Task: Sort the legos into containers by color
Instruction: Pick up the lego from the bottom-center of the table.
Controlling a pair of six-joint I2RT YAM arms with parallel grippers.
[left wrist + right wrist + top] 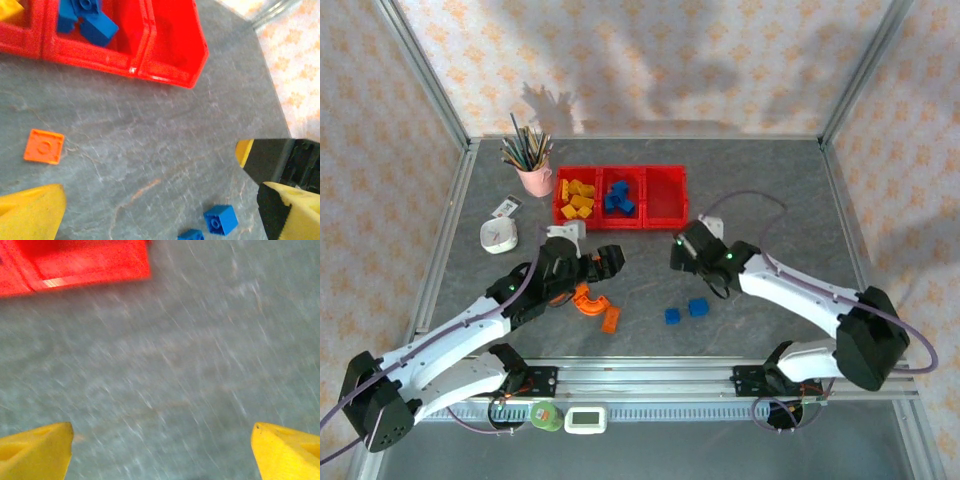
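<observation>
Red plastic bins (665,205), three joined in a row, sit at the far middle of the grey table (770,190). Yellow bricks (578,198) lie in the left compartment and blue bricks (618,197) in the middle one. Just left of the row stands a pink cup of pencils (533,172).

Nearer the arms, an orange arch (588,300) and an orange flat piece (611,319) lie close together on the table. Two loose blue bricks (698,307) sit side by side a little to their right.

The left gripper (605,262) hovers just beyond the arch, between it and the bins, jaws spread wide and holding nothing. In the left wrist view its yellow fingers (30,210) frame the bottom corners. An orange square plate (44,146) lies flat on the table between them and the bins' front wall.

The right gripper (682,250) is near the front of the right compartment. In the right wrist view its fingers (35,450) stand far apart over grey table. That view is blurred, but nothing appears to sit between them.
</observation>
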